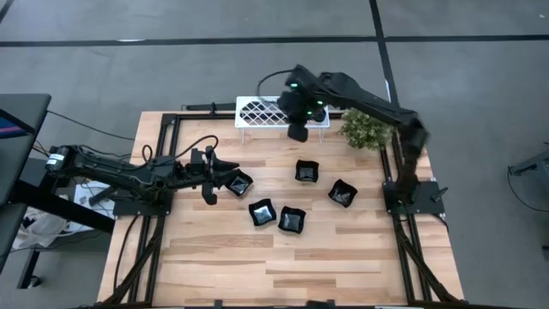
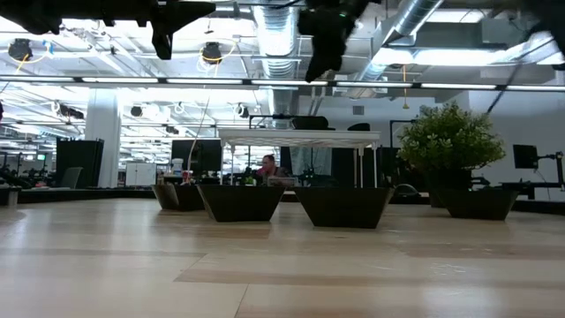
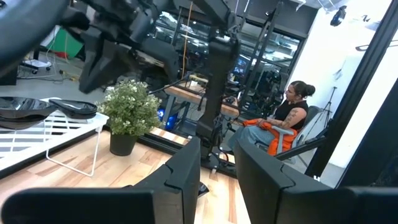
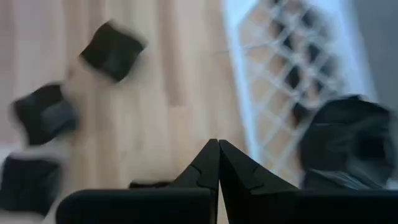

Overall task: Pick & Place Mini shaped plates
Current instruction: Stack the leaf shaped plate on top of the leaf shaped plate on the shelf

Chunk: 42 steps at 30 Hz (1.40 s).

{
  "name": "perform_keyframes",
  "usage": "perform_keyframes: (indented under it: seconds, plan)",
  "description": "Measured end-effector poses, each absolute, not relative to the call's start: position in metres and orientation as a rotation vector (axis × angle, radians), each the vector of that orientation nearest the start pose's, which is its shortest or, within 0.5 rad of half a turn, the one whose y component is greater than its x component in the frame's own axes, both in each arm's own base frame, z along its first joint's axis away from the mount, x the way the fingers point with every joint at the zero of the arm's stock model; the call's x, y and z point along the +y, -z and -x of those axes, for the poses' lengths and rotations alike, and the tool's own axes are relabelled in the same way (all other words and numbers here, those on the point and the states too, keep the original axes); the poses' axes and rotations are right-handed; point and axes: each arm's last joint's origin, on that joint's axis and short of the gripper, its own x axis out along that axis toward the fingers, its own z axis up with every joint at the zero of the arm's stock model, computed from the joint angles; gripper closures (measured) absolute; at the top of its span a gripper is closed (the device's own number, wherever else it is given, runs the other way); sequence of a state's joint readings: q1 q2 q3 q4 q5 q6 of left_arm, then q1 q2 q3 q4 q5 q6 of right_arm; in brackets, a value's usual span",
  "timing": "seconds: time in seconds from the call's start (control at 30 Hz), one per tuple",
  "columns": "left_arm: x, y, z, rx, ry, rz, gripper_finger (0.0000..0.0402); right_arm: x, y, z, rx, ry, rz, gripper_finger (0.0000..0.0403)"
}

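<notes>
Several small black mini shaped plates rest flat on the wooden table: one (image 1: 239,183) just beyond my left gripper's fingertips, two (image 1: 262,212) (image 1: 292,220) nearer the front, and two (image 1: 306,172) (image 1: 342,193) toward the right. Other black plates (image 4: 351,140) (image 3: 37,111) sit on the white lattice rack (image 1: 257,112). My left gripper (image 1: 225,174) (image 3: 217,155) hovers level above the table, open and empty. My right gripper (image 1: 298,131) (image 4: 218,144) hangs shut and empty above the rack's near edge, slanting down.
A green potted plant (image 1: 364,129) stands at the far right beside the rack. Black frame rails run along the table's left and right edges. Bare wood lies toward the near edge (image 1: 283,275). A seated person (image 3: 289,115) shows in the room beyond the table.
</notes>
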<state>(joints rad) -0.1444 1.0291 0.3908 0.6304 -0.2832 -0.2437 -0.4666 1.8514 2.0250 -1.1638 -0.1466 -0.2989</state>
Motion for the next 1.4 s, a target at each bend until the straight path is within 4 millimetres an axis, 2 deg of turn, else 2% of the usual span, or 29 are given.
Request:
perform_keyframes:
  seconds: [0.1, 0.27, 0.4, 0.5, 0.7, 1.0, 1.13, 1.27, 1.4]
  plan:
    - [-0.022, -0.231, -0.211, -0.010, -0.139, 0.242, 0.0300, -0.164, -0.368, -0.310, 0.831, 0.242, -0.024, 0.0403]
    - [-0.022, -0.231, -0.211, -0.009, -0.139, 0.242, 0.0300, -0.149, -0.344, -0.266, 0.535, 0.371, 0.052, 0.0403]
    - [-0.022, -0.231, -0.211, -0.009, -0.140, 0.242, 0.0300, -0.136, -0.315, -0.250, 0.367, 0.414, 0.074, 0.0403]
    - [-0.022, -0.231, -0.211, -0.009, -0.140, 0.242, 0.0300, -0.129, -0.303, -0.245, 0.309, 0.408, 0.094, 0.0403]
    - [-0.022, -0.232, -0.211, -0.013, -0.139, 0.242, 0.0300, -0.116, -0.277, -0.252, 0.349, 0.353, 0.081, 0.0403]
    - [-0.022, -0.232, -0.211, -0.016, -0.139, 0.243, 0.0300, -0.099, -0.249, -0.276, 0.451, 0.254, 0.074, 0.0403]
    - [-0.022, -0.232, -0.211, -0.016, -0.138, 0.243, 0.0300, -0.096, -0.236, -0.286, 0.503, 0.216, 0.126, 0.0403]
    - [-0.022, -0.232, -0.211, -0.016, -0.139, 0.243, 0.0300, -0.107, -0.249, -0.295, 0.474, 0.294, 0.130, 0.0403]
    - [-0.022, -0.232, -0.211, -0.016, -0.139, 0.243, 0.0300, -0.120, -0.259, -0.296, 0.458, 0.356, 0.120, 0.0403]
